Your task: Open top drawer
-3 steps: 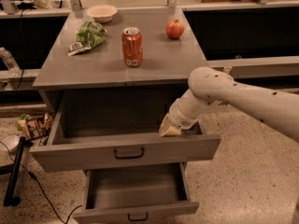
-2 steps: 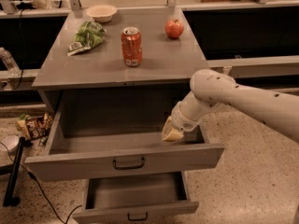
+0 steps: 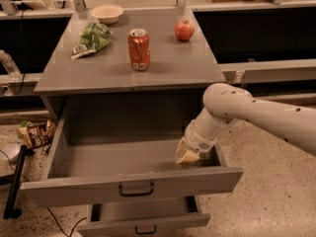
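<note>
The top drawer (image 3: 74,190) is a grey wooden drawer with a black bar handle (image 3: 136,189) at the centre of its front panel. It stands pulled far out of the cabinet, and its inside looks empty. My gripper (image 3: 187,156) is inside the drawer at its right end, just behind the front panel and touching or nearly touching it. The white arm (image 3: 256,115) reaches in from the right.
A lower drawer (image 3: 148,222) below is also partly out. On the cabinet top (image 3: 168,68) are a red can (image 3: 139,49), an apple (image 3: 184,30), a bowl (image 3: 107,13) and a green bag (image 3: 93,37). Snack packets (image 3: 35,132) and a black stand (image 3: 15,181) are on the floor at left.
The top drawer has slid further out toward the camera, with my gripper moving along behind its front panel. It now covers more of the lower drawer.
</note>
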Robot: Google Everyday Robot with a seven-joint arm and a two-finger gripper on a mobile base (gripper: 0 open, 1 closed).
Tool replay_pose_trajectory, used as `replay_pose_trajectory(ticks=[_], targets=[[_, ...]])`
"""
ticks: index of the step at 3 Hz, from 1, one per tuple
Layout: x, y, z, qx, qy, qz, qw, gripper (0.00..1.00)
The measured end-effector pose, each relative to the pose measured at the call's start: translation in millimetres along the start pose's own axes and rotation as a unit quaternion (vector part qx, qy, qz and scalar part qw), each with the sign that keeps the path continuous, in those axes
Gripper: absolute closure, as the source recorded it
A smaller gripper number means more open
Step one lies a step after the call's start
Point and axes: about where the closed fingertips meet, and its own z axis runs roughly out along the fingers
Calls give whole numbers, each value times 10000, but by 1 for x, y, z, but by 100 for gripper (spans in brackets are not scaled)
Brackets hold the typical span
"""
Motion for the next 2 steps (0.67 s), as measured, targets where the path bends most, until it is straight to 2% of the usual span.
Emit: replay_pose_trajectory(ticks=[1, 2], targets=[[16, 34, -2, -256, 120, 0, 9996, 100], [22, 46, -9, -305, 151, 5, 9994, 100]])
